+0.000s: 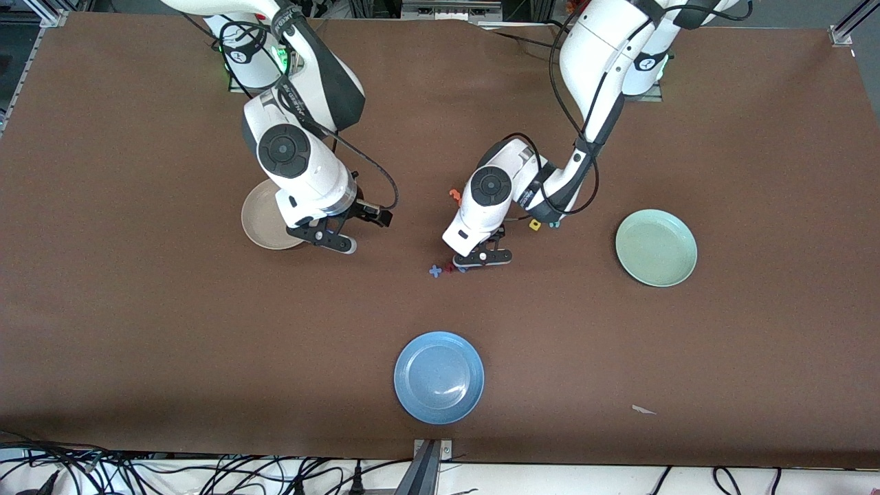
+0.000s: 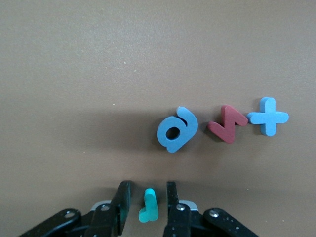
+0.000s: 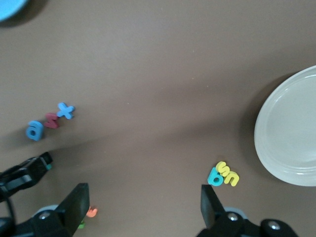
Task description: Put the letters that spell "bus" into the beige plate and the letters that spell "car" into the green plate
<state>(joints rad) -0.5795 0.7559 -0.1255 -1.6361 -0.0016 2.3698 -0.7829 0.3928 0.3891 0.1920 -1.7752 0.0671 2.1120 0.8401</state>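
Left jaws astride teal letter [image 2: 148, 206] — tabletop.

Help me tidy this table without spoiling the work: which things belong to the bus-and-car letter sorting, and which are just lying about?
Job:
round beige plate
round pale green plate
teal foam "b"
two yellow foam letters beside it
small teal foam letter, probably the "r"
blue rounded foam letter

Lying about:
round blue plate
dark red foam zigzag
blue foam plus

Bright even overhead light, soft shadows under the arms, faint plate glare, wrist views slightly soft
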